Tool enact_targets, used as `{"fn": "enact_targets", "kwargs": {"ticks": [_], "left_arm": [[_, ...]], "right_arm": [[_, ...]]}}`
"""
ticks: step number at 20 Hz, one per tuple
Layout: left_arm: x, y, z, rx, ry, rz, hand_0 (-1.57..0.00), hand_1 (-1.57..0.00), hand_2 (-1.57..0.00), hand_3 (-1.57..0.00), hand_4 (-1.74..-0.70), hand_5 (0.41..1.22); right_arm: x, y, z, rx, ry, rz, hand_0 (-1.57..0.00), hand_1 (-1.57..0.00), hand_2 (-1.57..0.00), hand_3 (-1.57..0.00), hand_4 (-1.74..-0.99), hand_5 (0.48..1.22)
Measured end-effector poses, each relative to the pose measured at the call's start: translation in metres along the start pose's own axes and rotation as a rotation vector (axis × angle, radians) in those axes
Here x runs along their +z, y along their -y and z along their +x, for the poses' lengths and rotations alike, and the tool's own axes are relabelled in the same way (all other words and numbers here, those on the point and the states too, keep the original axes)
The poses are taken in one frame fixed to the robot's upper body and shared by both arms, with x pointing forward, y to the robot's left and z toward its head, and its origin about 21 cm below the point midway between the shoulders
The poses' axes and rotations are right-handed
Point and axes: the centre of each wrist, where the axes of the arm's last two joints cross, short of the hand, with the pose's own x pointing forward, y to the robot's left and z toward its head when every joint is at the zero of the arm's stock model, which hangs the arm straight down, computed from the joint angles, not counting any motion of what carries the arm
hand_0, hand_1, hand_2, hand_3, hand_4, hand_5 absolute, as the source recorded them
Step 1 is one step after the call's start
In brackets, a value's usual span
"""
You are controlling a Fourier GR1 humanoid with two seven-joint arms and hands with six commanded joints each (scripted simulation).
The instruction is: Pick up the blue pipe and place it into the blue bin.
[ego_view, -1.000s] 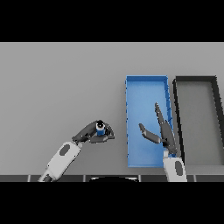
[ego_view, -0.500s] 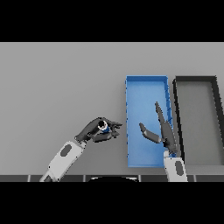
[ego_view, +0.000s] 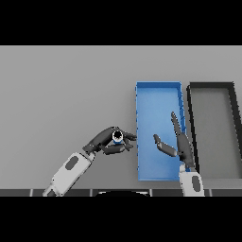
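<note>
From the head view, the left robot hand (ego_view: pixel 108 142) sits over the desk (ego_view: pixel 66 94) toward its near edge, just left of the blue bin (ego_view: pixel 158 92). Its fingers and thumb are curled around the blue pipe (ego_view: pixel 117 137), which shows end-on as a small light ring with a dark hole, wrapped in blue. The pipe is gripped in that hand, close to the bin's left wall but outside it, not over the blue floor.

The blue bin lies lengthwise, running from the desk's near edge toward the middle, on the right half of the desk. Right beside it, on its right, lies a black bin (ego_view: pixel 211 86) of the same long shape, the two walls almost touching.

The right robot hand (ego_view: pixel 178 144) hangs over the near right part of the blue bin, fingers straight and pointing away, thumb stretched out to the left, grasping nothing.
</note>
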Motion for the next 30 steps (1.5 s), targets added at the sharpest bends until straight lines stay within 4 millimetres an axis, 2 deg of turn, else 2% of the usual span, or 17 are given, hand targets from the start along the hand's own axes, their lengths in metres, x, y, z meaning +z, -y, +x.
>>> {"fn": "enact_targets", "kwargs": {"ticks": [2, 5, 7, 9, 12, 15, 20, 24, 30], "left_arm": [[0.002, 0.0, 0.0, -0.012, -0.005, 0.001, -1.57, -1.57, -1.57, -1.5, -1.74, 1.219], [0.0, 0.001, 0.001, -0.019, -0.021, 0.001, -1.57, -1.57, -1.57, -1.5, -1.74, 1.22], [-0.004, -0.002, 0.002, -0.014, -0.022, 0.001, -1.57, -1.57, -1.57, -1.5, -1.74, 1.22], [-0.002, -0.003, 0.001, -0.014, -0.028, -0.002, -1.57, -1.57, -1.57, -1.5, -1.74, 1.22], [-0.002, -0.002, 0.0, -0.02, -0.031, -0.014, -1.57, -1.57, -1.57, -1.49, -1.74, 1.221], [-0.005, -0.001, 0.001, -0.026, -0.009, -0.011, -1.57, -1.57, -1.57, -1.49, -1.74, 1.221], [-0.002, -0.004, 0.002, -0.038, -0.019, -0.016, -1.57, -1.57, -1.57, -1.48, -1.74, 1.221], [-0.001, -0.007, 0.002, -0.023, -0.002, -0.028, -1.57, -1.57, -1.57, -1.5, -1.74, 1.221], [-0.004, -0.003, 0.001, -0.024, 0.01, -0.057, -1.57, -1.57, -1.57, -1.54, -1.74, 1.221]], "right_arm": [[0.003, -0.003, 0.001, 0.0, -0.006, -0.013, 0.0, 0.0, 0.0, 0.0, -1.178, 0.605], [0.007, -0.005, 0.002, 0.0, -0.017, -0.034, 0.0, 0.0, 0.0, 0.0, -1.186, 0.615], [0.004, 0.001, 0.01, -0.073, 0.068, 0.001, 0.0, 0.0, 0.0, 0.0, -1.195, 0.608], [0.002, 0.013, 0.029, -0.184, 0.156, 0.099, 0.0, 0.0, 0.0, 0.0, -1.231, 0.572], [-0.002, 0.028, 0.061, -0.205, 0.209, 0.297, 0.0, 0.0, 0.0, 0.0, -1.303, 0.515], [-0.014, 0.028, 0.098, -0.159, 0.226, 0.462, 0.0, 0.0, 0.0, 0.0, -1.314, 0.5], [-0.035, 0.006, 0.135, -0.074, 0.251, 0.661, 0.0, 0.0, 0.0, 0.0, -1.306, 0.521], [-0.051, -0.019, 0.146, -0.024, 0.257, 0.78, 0.0, 0.0, 0.0, 0.0, -1.241, 0.53], [-0.074, -0.053, 0.161, 0.01, 0.268, 0.869, 0.0, 0.0, 0.0, 0.0, -1.219, 0.511]]}}
